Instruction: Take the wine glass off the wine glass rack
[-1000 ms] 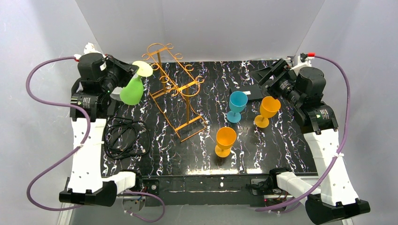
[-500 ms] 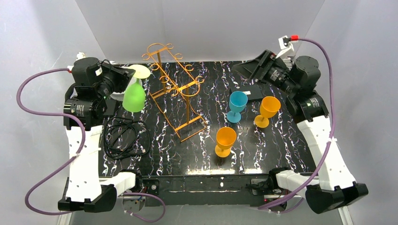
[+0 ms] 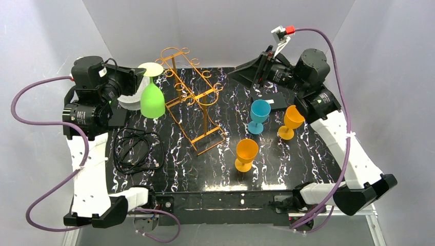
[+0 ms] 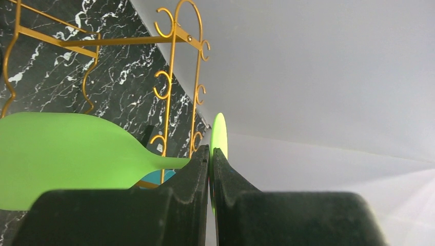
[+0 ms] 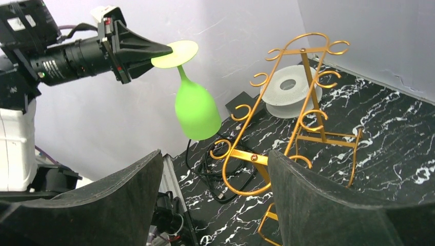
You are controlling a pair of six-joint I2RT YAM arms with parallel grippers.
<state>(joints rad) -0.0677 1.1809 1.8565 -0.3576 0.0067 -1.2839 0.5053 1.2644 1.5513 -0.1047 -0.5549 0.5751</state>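
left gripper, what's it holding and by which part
The left gripper pinches the green wine glass by the edge of its flat foot; the bowl hangs down.

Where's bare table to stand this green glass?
Bare table along the near edge, between the cable and the near orange glass; also the near-right corner. Crowded around the rack, spool and blue glass.
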